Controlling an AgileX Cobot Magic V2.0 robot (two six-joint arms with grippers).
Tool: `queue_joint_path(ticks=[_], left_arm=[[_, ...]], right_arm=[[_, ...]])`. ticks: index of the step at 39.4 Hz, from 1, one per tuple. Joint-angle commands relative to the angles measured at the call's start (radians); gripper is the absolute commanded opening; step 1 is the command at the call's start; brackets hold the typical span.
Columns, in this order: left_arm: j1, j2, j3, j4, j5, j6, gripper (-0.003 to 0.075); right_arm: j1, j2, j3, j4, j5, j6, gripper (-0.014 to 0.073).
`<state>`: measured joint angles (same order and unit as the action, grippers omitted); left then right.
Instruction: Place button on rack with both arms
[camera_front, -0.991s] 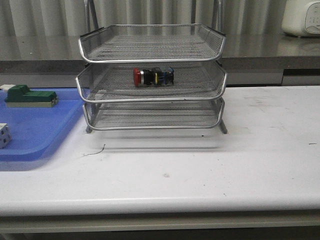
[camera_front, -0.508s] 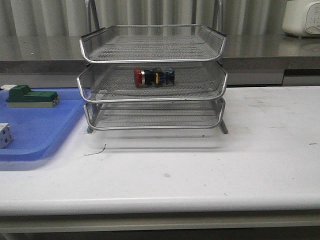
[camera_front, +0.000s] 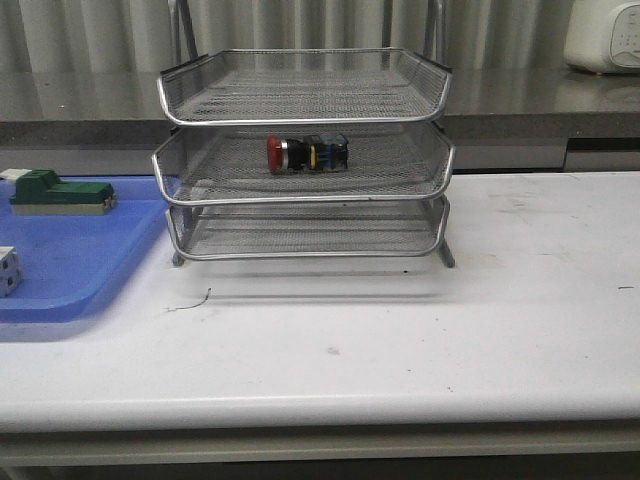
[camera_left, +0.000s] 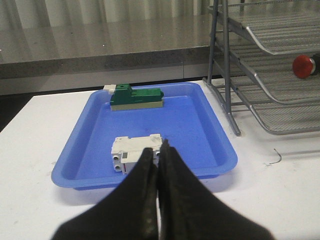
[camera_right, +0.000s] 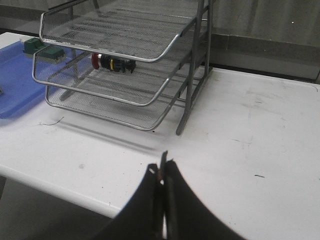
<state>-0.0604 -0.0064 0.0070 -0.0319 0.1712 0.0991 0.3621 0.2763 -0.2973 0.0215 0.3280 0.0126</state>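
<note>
The button (camera_front: 306, 153), red head to the left, lies on its side on the middle tier of the silver wire rack (camera_front: 300, 195). It also shows in the right wrist view (camera_right: 113, 63), and its red head shows in the left wrist view (camera_left: 303, 66). Neither arm shows in the front view. My left gripper (camera_left: 158, 150) is shut and empty, hanging over the near edge of the blue tray, well away from the rack (camera_left: 270, 65). My right gripper (camera_right: 162, 172) is shut and empty above the table's front edge, well in front of the rack (camera_right: 125, 75).
A flat blue tray (camera_front: 60, 270) lies left of the rack, holding a green block (camera_front: 60, 193) and a white cube (camera_front: 8, 270). A thin bit of wire (camera_front: 190, 301) lies on the white table in front of the rack. A white appliance (camera_front: 605, 35) stands at the far right.
Only a slight shake of the view; the button and rack stay put and no arm shows in the front view.
</note>
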Motion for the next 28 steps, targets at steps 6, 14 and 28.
queue_joint_path(ticks=[6,14,28], left_arm=[[0.003,-0.021,0.009,-0.001,-0.088,-0.013,-0.0019],[0.003,-0.021,0.009,-0.001,-0.088,-0.013,-0.0019],[0.003,-0.021,0.009,-0.001,-0.088,-0.013,-0.0019]], right_arm=[[-0.006,0.006,-0.028,0.003,-0.072,-0.001,-0.0109],[-0.006,0.006,-0.028,0.003,-0.072,-0.001,-0.0109],[-0.108,-0.068,0.088,-0.04,-0.208,-0.013,-0.0109]])
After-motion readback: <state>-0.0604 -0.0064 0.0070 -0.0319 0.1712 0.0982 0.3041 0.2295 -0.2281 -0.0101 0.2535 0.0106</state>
